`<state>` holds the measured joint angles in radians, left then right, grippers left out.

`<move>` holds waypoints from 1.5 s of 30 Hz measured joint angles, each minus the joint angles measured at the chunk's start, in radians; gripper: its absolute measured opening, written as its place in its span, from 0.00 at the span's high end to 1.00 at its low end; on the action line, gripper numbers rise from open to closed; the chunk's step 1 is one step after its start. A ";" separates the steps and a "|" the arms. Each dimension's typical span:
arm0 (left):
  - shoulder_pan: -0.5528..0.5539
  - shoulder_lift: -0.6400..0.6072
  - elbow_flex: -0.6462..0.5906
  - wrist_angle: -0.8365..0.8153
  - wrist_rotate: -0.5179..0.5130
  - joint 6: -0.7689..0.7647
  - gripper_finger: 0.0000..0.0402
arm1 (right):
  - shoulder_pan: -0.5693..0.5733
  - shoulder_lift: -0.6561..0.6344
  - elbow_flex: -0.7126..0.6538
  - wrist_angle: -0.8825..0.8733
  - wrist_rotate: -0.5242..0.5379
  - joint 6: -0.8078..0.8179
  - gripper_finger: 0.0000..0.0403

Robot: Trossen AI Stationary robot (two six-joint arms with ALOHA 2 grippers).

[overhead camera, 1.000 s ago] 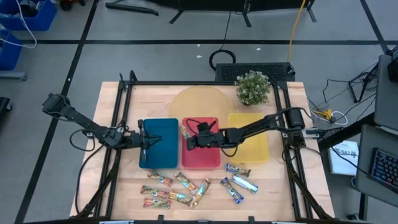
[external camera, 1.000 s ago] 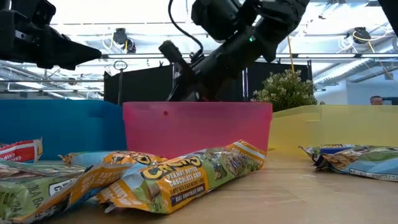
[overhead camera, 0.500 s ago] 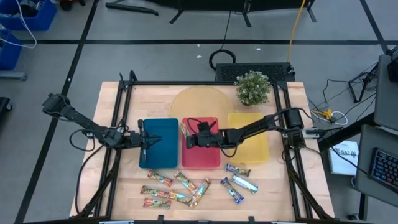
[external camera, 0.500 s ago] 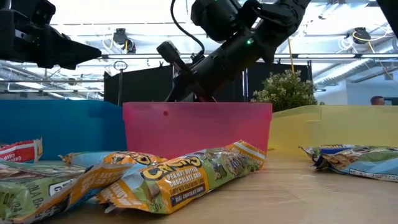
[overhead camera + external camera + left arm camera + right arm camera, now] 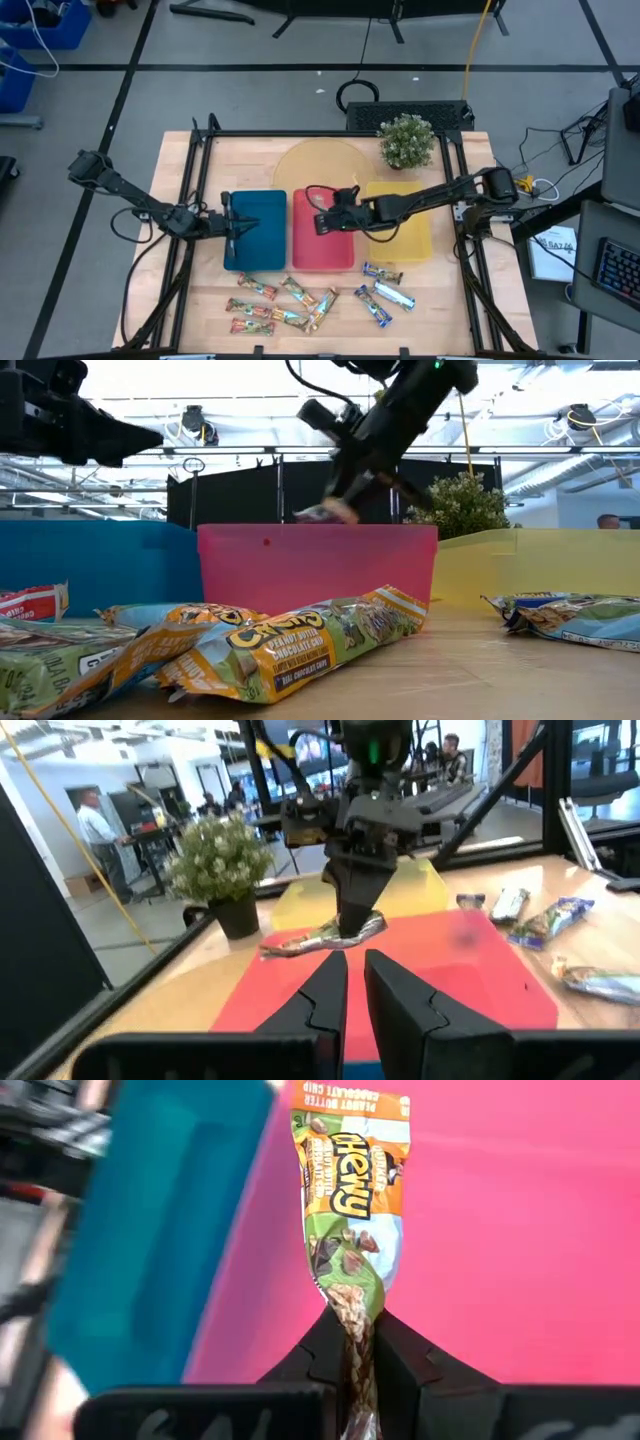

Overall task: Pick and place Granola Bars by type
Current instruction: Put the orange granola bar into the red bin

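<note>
Your right gripper [image 5: 362, 1342] is clamped on an orange-green granola bar [image 5: 352, 1200] above the red tray [image 5: 322, 255]; left gripper [image 5: 362, 982], fingers nearly closed w/ nothing held, over blue tray [image 5: 258, 240].

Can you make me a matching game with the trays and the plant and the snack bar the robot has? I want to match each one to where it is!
Things:
1. blue tray
2. yellow tray
3. potted plant
4. orange-green bar

Places:
A. at the table's far edge
B. pinched in the right gripper, above the red tray
C. under the left gripper
D. right of the red tray

Pairs: 1-C, 2-D, 3-A, 4-B
</note>
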<state>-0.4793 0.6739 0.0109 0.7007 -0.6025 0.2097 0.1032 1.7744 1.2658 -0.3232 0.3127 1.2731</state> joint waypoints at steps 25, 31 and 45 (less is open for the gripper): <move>0.000 0.000 0.000 0.067 -0.006 0.084 0.88 | 0.008 0.061 0.050 -0.234 -0.003 0.053 0.86; 0.000 0.000 0.000 0.067 -0.010 0.084 0.88 | 0.009 0.061 0.050 -0.197 0.053 -0.003 0.72; 0.000 0.000 0.000 0.028 -0.088 0.066 0.88 | 0.084 -0.212 0.049 -0.005 0.063 -0.622 0.64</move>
<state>-0.4793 0.6735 0.0109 0.7284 -0.6906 0.2756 0.1873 1.5627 1.3152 -0.3285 0.3754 0.6507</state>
